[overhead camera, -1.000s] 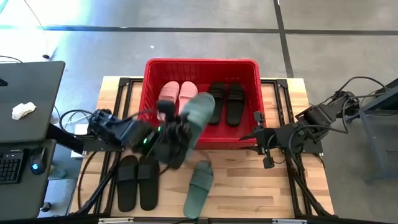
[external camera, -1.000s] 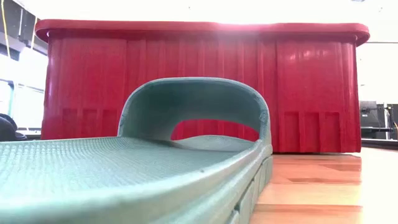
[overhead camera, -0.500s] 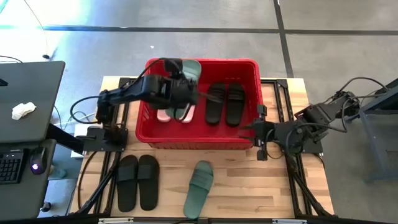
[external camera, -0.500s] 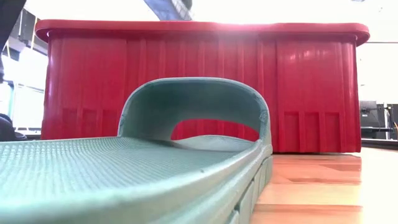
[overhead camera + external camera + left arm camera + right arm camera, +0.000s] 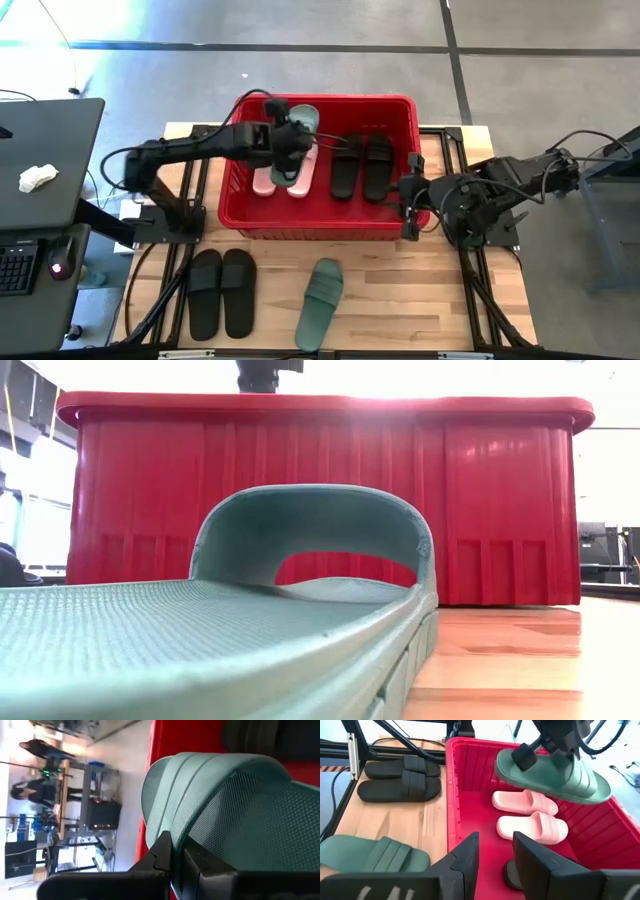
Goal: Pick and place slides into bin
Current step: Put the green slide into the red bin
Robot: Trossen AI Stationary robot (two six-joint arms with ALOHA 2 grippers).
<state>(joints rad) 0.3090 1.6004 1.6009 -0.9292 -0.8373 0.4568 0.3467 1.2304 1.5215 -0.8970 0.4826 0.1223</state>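
Over the far left of the red bin (image 5: 322,222), my left gripper (image 5: 283,140) clamps a green slide (image 5: 300,140) above the pink pair (image 5: 532,815). From above, a black pair (image 5: 362,165) lies inside; another black pair (image 5: 222,290) and the second green slide (image 5: 320,302) sit on the table. My right wrist view shows the right gripper (image 5: 495,857) parted, empty, at the bin's right rim.

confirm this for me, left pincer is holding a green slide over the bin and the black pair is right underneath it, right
Not quite. The left pincer does hold the green slide over the bin, but the pink pair lies right underneath it, not a black pair. The right wrist view shows this; the high view puts the bin's black pair off to the side.
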